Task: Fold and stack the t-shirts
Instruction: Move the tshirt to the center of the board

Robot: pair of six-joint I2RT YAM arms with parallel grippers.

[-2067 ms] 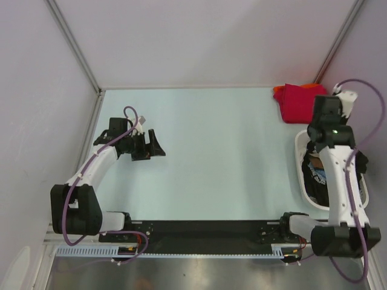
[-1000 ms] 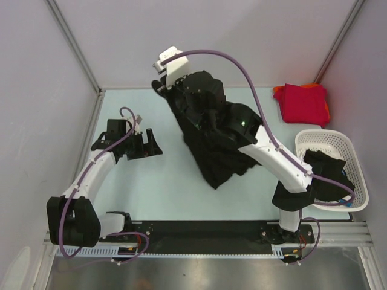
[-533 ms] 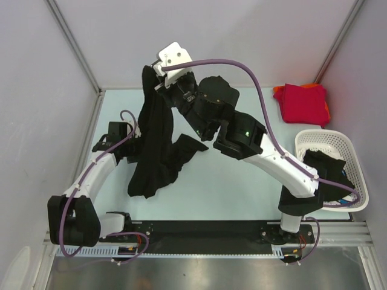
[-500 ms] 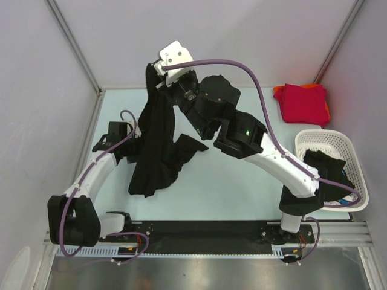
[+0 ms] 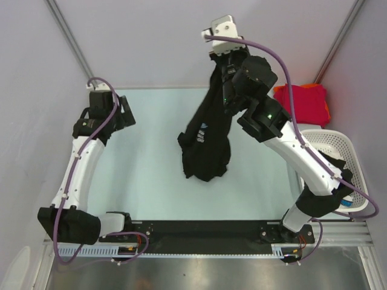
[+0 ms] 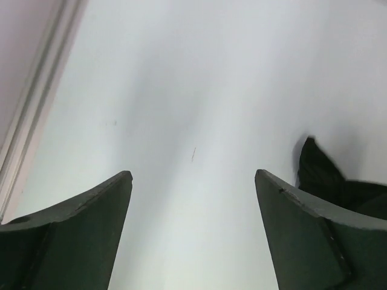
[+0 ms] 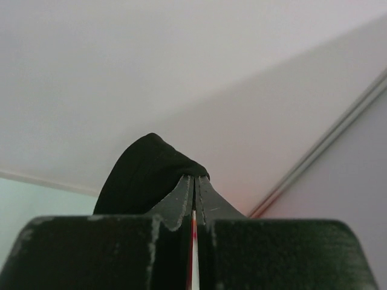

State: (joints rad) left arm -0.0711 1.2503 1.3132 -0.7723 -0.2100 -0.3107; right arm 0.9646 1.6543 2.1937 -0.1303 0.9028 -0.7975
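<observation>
Black tee point(image 5: 205, 142) is light, limp cloth and hangs bunched up from the right tool point(image 5: 220, 65), which is pinched tight on one fold high over the counter point(image 5: 151, 181). My guess is that grabbing a shoulder or a hem corner would spread it best. The left tool point(image 5: 128, 113) sits spread apart and empty, far left. The red tee point(image 5: 302, 99) lies folded far right.

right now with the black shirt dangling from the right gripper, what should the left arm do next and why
Probably bring the left gripper across to catch a low edge of the black t-shirt. The right gripper is shut on one bunched fold, so the shirt hangs crumpled over the table, and the left jaws stand open, empty and apart from the cloth.
</observation>
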